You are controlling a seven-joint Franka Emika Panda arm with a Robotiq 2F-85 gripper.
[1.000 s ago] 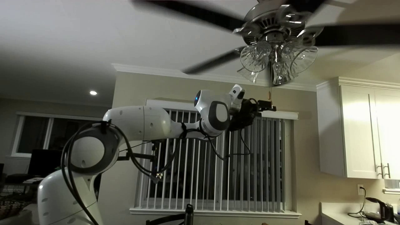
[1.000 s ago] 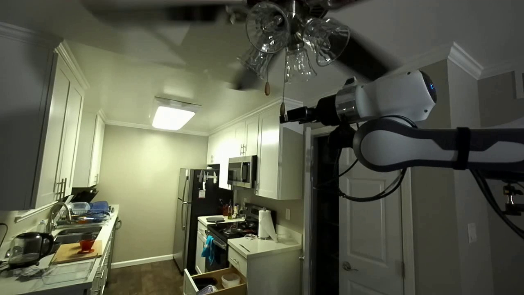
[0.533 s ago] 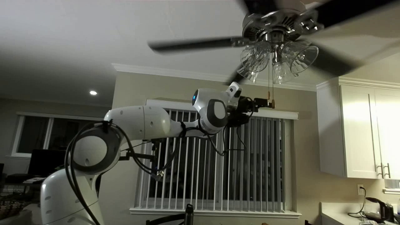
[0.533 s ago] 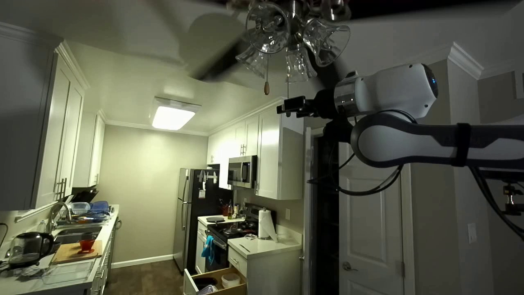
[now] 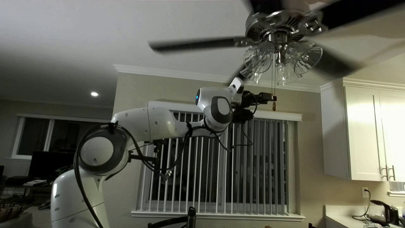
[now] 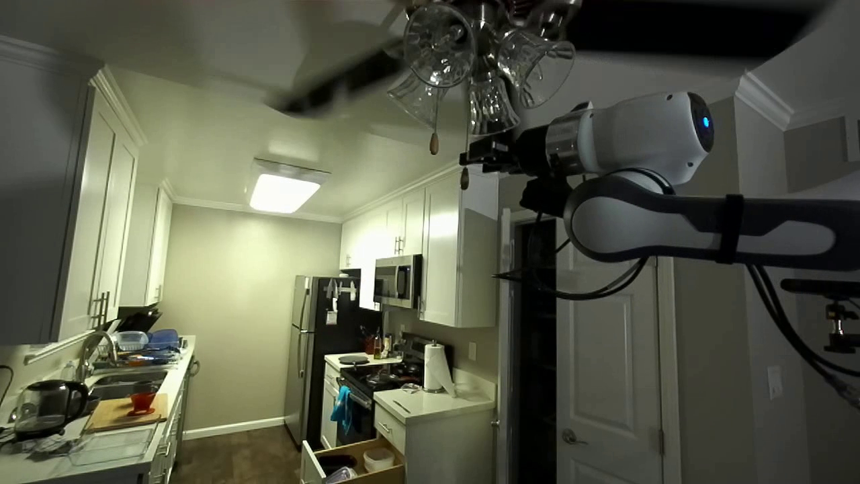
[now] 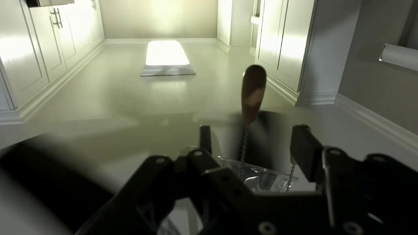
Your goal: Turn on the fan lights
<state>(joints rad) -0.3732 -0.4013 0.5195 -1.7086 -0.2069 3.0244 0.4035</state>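
Gripper (image 7: pixel 253 141) spread wide, I see two pull chains (image 7: pixel 245 138) between its jaws in the wrist view; the fan lights (image 5: pixel 284 68) hang unlit above.

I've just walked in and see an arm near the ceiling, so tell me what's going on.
A robot arm has its gripper up by the fan lights, probably to switch them on. The jaws stand open, with two pull chains showing between them in the wrist view. The lights look unlit; the fan blades blur, apparently spinning.
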